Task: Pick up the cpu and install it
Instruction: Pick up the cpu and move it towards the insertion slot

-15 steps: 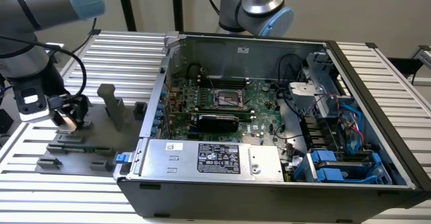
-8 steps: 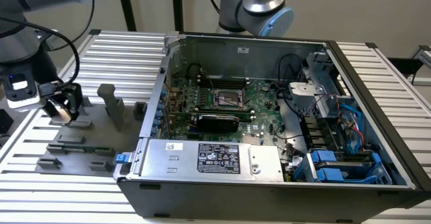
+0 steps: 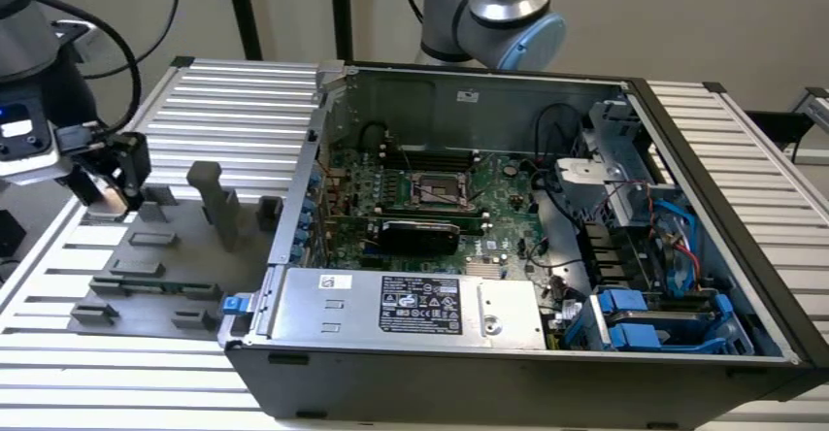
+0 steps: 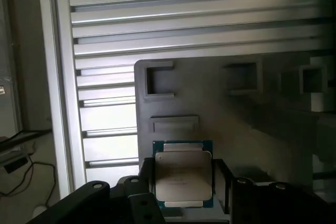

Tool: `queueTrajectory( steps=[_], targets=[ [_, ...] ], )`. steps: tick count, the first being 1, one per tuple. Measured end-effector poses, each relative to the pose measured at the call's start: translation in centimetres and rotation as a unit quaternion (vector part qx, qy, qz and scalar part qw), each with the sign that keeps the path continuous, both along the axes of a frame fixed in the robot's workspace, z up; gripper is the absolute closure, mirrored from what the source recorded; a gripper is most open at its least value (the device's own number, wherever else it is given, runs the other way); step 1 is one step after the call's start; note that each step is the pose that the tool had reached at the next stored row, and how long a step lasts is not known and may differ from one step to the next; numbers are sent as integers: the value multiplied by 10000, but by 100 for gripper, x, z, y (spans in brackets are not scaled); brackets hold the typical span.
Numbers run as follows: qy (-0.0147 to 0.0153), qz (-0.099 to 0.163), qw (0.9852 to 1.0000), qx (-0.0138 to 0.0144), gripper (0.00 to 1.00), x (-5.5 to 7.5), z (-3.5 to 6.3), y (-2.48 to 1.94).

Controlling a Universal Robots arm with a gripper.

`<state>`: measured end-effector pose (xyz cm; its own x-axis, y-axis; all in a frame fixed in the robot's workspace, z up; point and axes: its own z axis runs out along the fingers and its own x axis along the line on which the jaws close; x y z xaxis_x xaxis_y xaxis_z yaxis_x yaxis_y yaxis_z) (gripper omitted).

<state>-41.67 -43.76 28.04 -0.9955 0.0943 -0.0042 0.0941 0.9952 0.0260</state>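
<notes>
Two black fingers (image 4: 146, 178) of the hand (image 4: 184, 184) sit flush against opposite edges of the small flat square cpu with its pale silver metal top (image 4: 182, 174), apparently closed on it. It hangs over the grey plastic fixture plate (image 4: 210, 119) at the exterior view's left, well apart from the square metal-framed socket (image 3: 438, 190) inside the open black computer case (image 3: 388, 378). Such a thin edge grip looks easy to lose: a jolt could tilt the chip or drop it onto the ribbed aluminium tabletop (image 3: 247, 101). It has cleared its seat, so it should not snag there. Any skew in the grasp would risk bent socket pins, and the case wall stands between.
</notes>
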Motion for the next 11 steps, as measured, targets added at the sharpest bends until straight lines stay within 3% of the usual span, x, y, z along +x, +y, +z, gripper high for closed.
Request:
queueTrajectory(
  steps=[6, 11],
  targets=[
    [1, 0, 10000, 0, 45, 77, 272, 3],
    [1, 0, 10000, 0, 45, 261, 497, 12]
  ],
)
